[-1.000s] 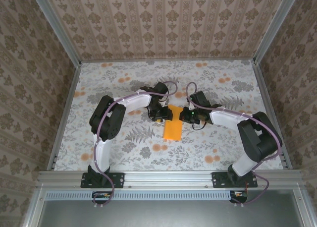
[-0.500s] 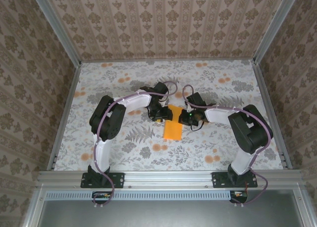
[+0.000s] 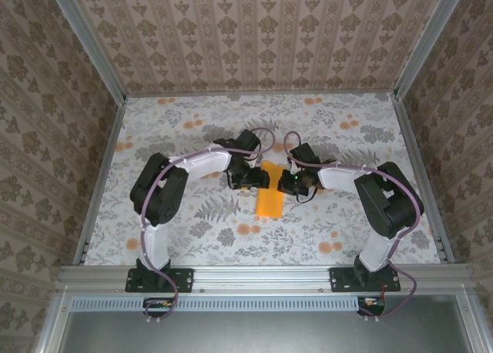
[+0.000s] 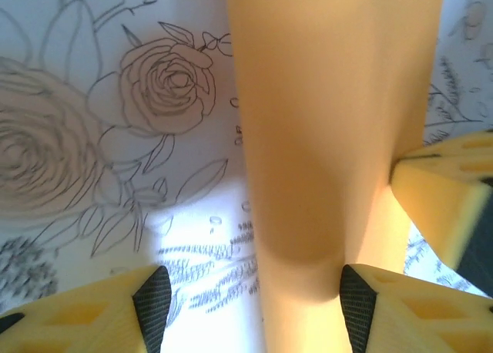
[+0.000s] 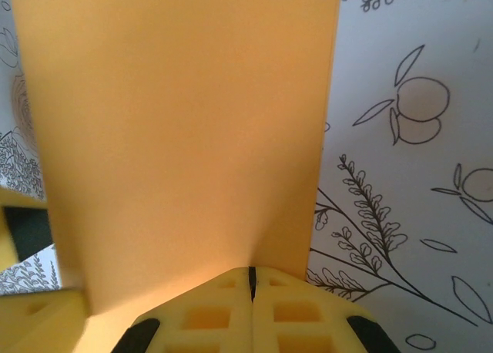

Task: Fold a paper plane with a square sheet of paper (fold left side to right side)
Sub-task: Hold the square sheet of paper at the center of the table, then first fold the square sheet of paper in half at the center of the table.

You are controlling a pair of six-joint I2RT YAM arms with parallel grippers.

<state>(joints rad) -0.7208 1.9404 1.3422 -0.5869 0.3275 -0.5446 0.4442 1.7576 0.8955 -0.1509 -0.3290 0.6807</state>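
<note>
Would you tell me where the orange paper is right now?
In the top view, the orange paper lies mid-table, between the left gripper and the right gripper.

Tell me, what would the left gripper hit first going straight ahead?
The paper, which lies between the left gripper's open jaws. It would probably push or crumple it; the right gripper sits off to one side, though depth is unclear.
</note>
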